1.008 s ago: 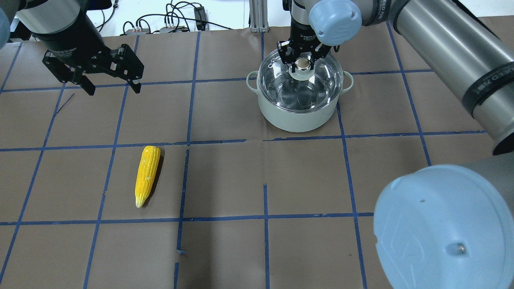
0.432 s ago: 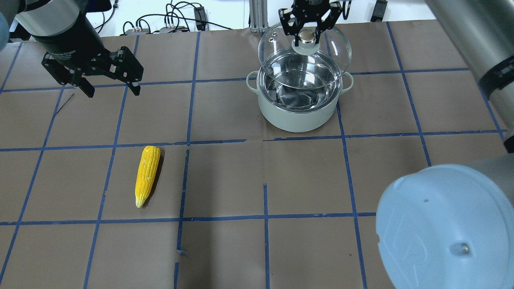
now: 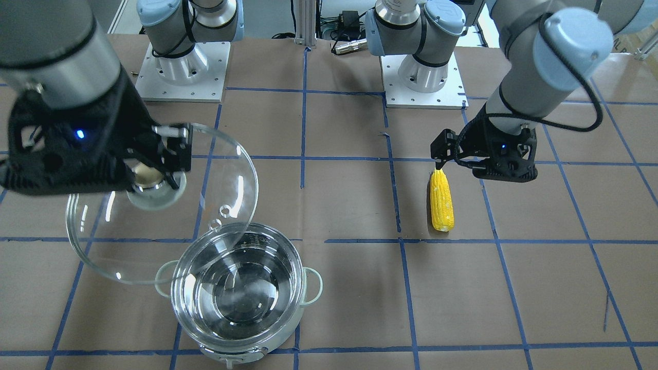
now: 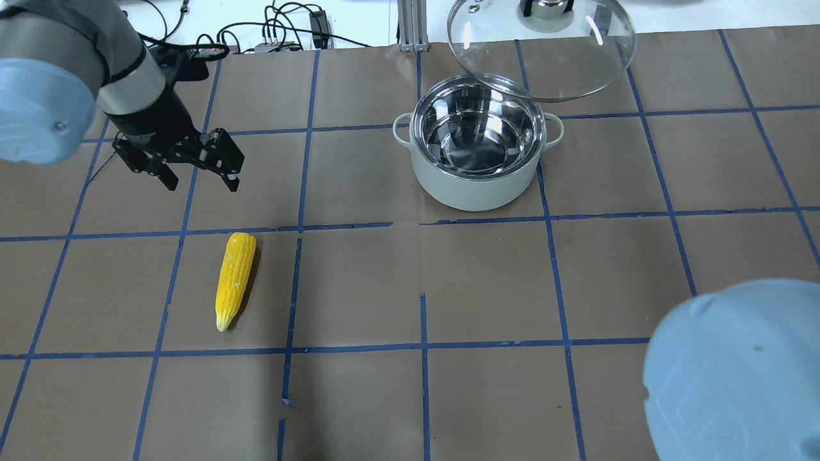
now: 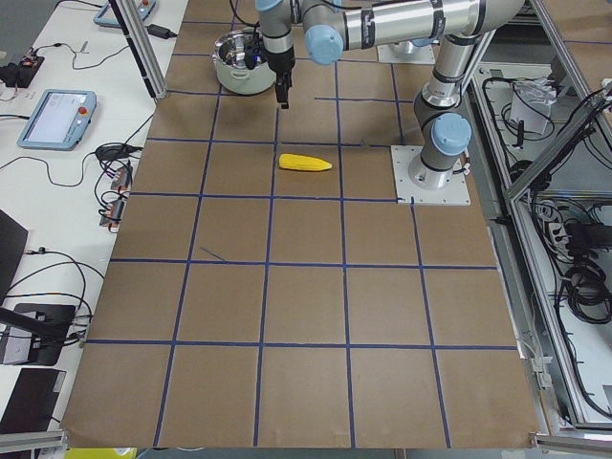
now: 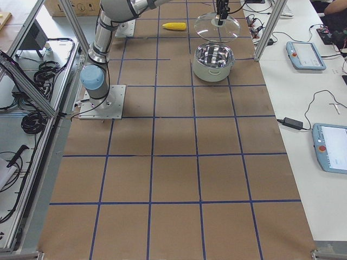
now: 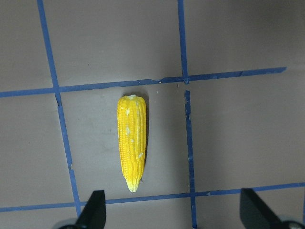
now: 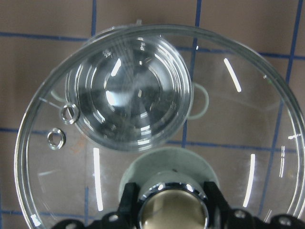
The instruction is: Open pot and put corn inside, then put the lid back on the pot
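The pot (image 4: 474, 189) stands open at the table's far middle, its steel inside bare; it also shows in the front view (image 3: 231, 354). My right gripper (image 3: 149, 177) is shut on the lid's metal knob and holds the clear glass lid (image 4: 576, 57) high, tilted, above and to the right of the pot. The right wrist view shows the lid (image 8: 238, 119) with the pot below it. The corn (image 4: 235, 278) lies flat at the left, pointed end towards me. My left gripper (image 4: 202, 186) is open and hovers above the corn (image 7: 132, 143), not touching it.
Blue tape lines grid the brown table cover. Cables and small boxes (image 4: 269, 32) and an aluminium post (image 4: 410, 25) sit at the far edge. The two arm bases (image 3: 424, 77) stand on plates at my side of the table.
My right gripper has lifted the lid off the pot, up and to the right. My left arm has swung in and come down towards the corn.
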Available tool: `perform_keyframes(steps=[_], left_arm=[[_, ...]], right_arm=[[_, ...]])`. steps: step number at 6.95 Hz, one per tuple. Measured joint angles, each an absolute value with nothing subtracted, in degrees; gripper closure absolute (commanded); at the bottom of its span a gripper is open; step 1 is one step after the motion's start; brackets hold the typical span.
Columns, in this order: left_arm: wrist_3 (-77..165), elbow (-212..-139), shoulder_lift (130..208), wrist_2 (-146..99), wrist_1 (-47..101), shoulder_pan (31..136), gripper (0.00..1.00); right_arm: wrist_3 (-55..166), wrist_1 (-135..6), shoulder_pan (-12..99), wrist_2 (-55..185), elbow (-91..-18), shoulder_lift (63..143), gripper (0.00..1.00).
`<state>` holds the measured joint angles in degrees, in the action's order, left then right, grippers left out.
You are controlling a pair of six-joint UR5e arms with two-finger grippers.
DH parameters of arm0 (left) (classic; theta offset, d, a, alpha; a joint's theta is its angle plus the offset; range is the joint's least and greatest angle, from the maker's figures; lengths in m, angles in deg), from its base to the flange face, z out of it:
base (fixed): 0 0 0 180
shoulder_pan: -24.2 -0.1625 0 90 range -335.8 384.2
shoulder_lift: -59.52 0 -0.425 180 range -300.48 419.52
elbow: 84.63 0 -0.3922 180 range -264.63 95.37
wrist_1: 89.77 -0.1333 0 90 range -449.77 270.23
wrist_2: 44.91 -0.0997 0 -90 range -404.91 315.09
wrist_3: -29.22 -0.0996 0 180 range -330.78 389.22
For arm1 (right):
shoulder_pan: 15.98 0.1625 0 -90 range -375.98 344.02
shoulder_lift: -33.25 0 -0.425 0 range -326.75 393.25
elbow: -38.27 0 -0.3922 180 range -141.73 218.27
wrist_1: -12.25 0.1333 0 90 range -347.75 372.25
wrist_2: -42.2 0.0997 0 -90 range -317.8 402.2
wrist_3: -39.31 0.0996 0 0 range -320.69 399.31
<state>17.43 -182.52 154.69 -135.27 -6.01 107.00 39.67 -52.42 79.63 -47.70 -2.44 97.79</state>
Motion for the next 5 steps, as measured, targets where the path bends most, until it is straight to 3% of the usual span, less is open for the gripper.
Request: perform_keyframes(steps=[2, 5], left_arm=[[11.48, -191.63, 155.98, -135.39, -15.0, 105.21, 0.01], [5.93, -203.72, 156.98, -135.01, -28.34, 99.83, 0.05]], right_arm=[[39.16, -43.83, 79.28, -47.52, -2.82, 105.26, 0.92], [39.17, -44.23, 79.39, -47.38, -11.84, 112.42, 0.92]])
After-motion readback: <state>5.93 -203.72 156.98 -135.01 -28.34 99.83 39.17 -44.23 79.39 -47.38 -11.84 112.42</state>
